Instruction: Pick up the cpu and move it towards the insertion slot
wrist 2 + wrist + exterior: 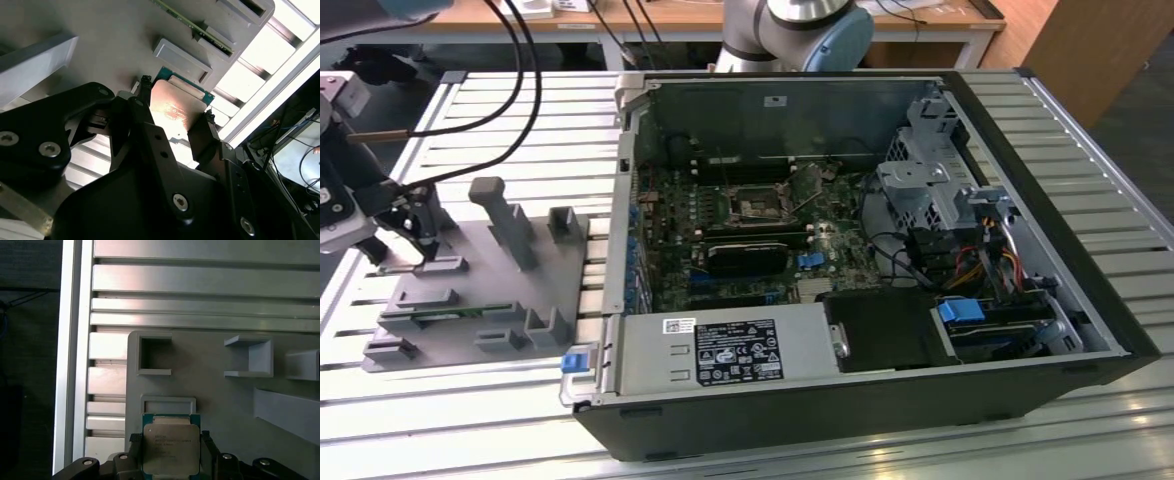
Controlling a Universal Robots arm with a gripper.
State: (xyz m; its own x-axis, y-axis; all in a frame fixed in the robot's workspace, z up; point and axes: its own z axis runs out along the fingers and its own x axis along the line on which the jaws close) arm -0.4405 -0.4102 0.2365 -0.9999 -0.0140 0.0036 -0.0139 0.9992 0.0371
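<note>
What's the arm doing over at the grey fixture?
The gripper is down at the grey fixture, which sits to the exterior view's left of the open computer case. In both wrist views its fingers sit against two opposite edges of the cpu and look closed on it. I can't tell whether the chip is lifted off the fixture. The insertion slot is on the board inside the case, well away from the gripper.

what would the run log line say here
gripper: holds cpu by opposite edges | place: over grey fixture, exterior view's left | insertion slot: apart, in open computer case
</note>
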